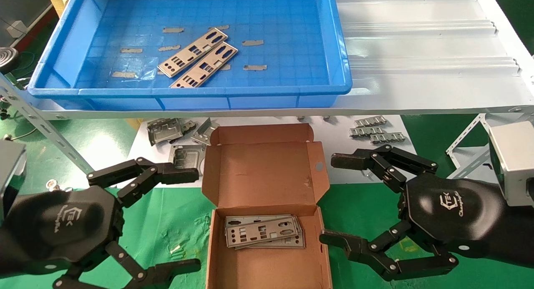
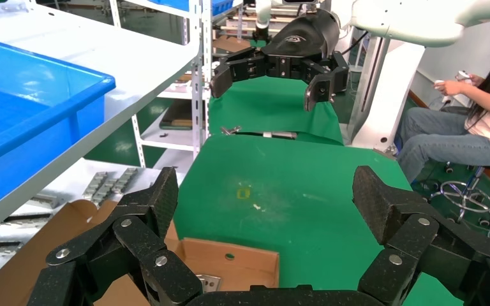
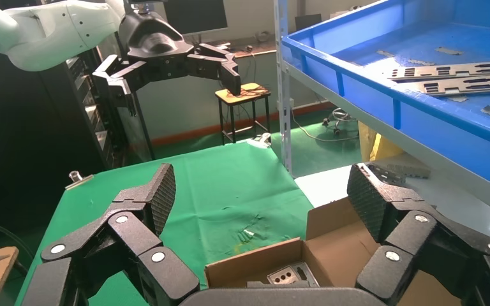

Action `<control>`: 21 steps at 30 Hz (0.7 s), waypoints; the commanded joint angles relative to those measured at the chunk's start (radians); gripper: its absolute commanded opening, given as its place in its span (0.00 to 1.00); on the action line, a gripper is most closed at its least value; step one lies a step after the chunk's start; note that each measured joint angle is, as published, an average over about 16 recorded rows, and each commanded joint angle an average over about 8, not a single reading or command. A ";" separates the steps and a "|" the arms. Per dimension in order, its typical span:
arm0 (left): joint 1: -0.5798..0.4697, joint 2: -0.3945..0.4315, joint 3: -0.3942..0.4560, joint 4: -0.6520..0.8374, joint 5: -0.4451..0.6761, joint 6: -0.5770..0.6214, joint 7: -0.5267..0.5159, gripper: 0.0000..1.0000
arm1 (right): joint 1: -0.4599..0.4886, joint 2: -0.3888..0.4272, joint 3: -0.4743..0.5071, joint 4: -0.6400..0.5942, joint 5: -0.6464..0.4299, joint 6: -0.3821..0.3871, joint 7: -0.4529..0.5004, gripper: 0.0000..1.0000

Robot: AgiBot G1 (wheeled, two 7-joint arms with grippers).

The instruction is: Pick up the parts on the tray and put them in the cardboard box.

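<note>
The left gripper (image 1: 194,220) and right gripper (image 1: 327,199) are shown flanking the cardboard box (image 1: 267,222) on the tabletop, jaws spread wide and empty. Several parts (image 1: 263,231) lie stacked in the box; two more plates (image 1: 198,57) remain side by side in the tray (image 1: 62,47).

Blue tray (image 1: 62,51) on upper shelf, shallow, grid floor, raised rim. Two parts in tray (image 1: 192,52) (image 1: 204,65): thin silver-grey plates with punched cutouts, lying flat, side by side, touching, both angled diagonally near tray centre. Cardboard box (image 1: 267,264) below on green cloth, brown corrugated, lid flap open and leaning back toward shelf. Stacked parts in box (image 1: 263,231): a few same-type plates, flat, slightly fanned, against box's far end by the lid hinge.
</note>
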 commanded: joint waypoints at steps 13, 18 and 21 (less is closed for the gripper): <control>0.000 0.000 0.000 0.000 0.000 0.000 0.000 1.00 | 0.000 0.000 0.000 0.000 0.000 0.000 0.000 1.00; 0.000 0.000 0.000 0.000 0.000 0.000 0.000 1.00 | 0.000 0.000 0.000 0.000 0.000 0.000 0.000 1.00; 0.000 0.000 0.000 0.000 0.000 0.000 0.000 1.00 | 0.000 0.000 0.000 0.000 0.000 0.000 0.000 1.00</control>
